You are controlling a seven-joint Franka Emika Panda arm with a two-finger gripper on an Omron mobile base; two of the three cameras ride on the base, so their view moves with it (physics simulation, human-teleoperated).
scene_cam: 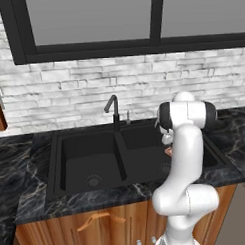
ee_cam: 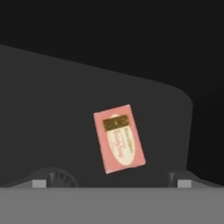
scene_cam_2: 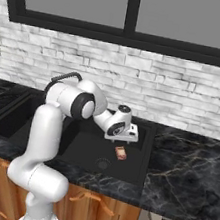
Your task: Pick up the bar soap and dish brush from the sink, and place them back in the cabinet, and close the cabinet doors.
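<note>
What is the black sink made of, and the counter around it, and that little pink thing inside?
The sink looks like matte black composite: dull, hardly any shine. The counter looks like polished dark marble, going by its pale veins. The bar soap seems wrapped in printed pink paper, though the rendering leaves that open.

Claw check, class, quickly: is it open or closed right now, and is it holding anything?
Claw: open, holding nothing; it hangs above the bar soap lying on the floor of the sink.
</note>
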